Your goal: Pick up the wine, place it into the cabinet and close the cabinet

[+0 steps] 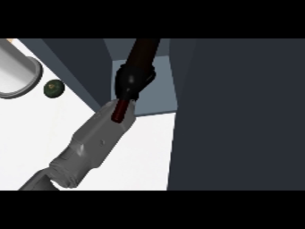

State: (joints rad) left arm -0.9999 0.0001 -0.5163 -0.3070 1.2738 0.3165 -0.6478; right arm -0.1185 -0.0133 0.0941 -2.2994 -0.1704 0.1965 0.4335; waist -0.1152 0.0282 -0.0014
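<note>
While only one arm shows in the head view, it comes in from the lower left edge, its grey forearm (92, 143) slanting up across the white counter (23, 134). The left hand (133, 79) has its black fingers curled round the wine bottle (143, 51), gripping it partway along. The bottle's dark body runs on from the hand to the scene's top edge, and its red end pokes out below the fingers, over the wrist. Hand and bottle sit in the open mouth of the dark cabinet (78, 60), against its paler inside; whether the bottle rests on anything cannot be told. A broad dark panel (247, 112) fills the right side. At upper left lies a pale grey cylinder (6, 67), with a small dark green round thing (53, 88) just beside it.
</note>
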